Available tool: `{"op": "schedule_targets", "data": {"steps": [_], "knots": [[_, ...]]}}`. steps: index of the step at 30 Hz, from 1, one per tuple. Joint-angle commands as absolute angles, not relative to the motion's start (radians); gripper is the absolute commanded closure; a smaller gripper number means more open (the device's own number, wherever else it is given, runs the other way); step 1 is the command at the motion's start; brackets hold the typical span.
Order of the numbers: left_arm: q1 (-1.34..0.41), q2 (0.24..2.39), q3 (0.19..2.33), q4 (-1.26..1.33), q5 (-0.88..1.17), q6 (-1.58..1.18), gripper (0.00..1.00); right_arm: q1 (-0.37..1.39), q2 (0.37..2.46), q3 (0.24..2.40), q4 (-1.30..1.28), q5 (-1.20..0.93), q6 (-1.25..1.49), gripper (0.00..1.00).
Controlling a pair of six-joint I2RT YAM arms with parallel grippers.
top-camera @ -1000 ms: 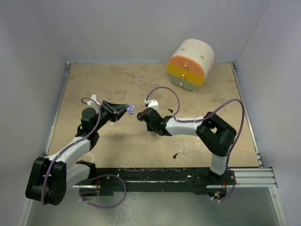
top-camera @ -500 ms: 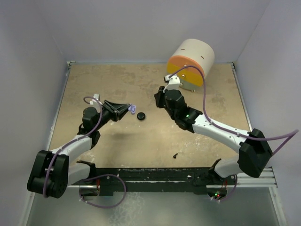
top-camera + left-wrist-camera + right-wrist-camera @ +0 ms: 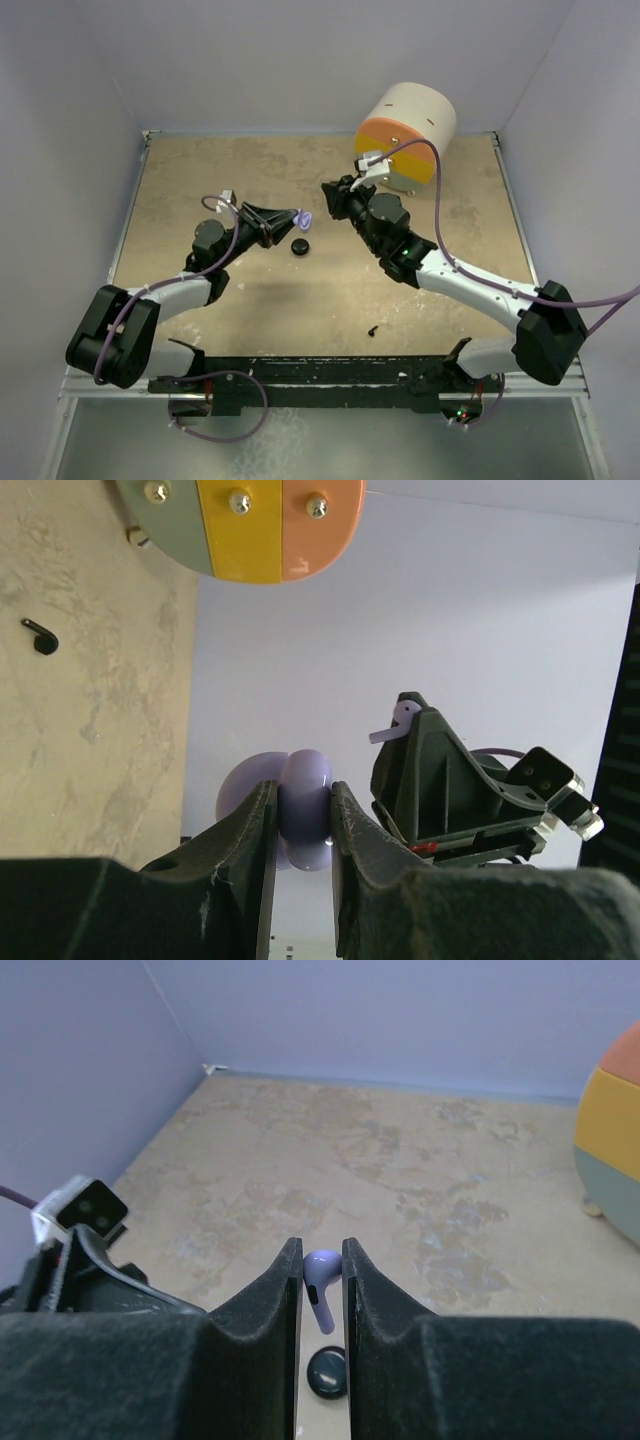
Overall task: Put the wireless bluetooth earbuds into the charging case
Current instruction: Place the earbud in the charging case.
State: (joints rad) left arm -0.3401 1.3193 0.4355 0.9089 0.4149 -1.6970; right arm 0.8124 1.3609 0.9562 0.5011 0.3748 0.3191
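— earbuds (image 3: 320,1275) go last, being smallest?
— yes. item one, table (image 3: 200,180): bears the rest. item two, drum (image 3: 405,135): striped face, far right corner, out of the way.
— the tools?
— left gripper (image 3: 302,798): clenched on the case (image 3: 305,770), lifted off the table and turned toward the other arm, i judge so a bud can be fed in. right gripper (image 3: 322,1248): pinched tight on the lilac earbud (image 3: 400,718), stem poking past the tips, probably to lead the way into the case.
— is it in?
— no. it hangs just beside the case, apart from it.
— smaller lots?
— black puck (image 3: 299,247): flat on the table below the two tips, nothing touching it. black earbud (image 3: 372,330): a tiny bit lying toward the arm bases, well apart from the case, its turn not yet come.
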Motion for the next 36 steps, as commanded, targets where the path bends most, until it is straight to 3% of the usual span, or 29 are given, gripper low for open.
{"op": "schedule_targets", "data": {"steps": [1,36], "knots": [[-0.379,1.359,0.472,1.066,0.371,-1.790,1.00,0.815,1.327,0.942,0.663,0.321,0.267,1.00],[-0.438,1.451,0.569,1.137,0.336,-1.902,1.00,0.816,1.323,0.851,0.809,0.210,0.229,1.00]]}}
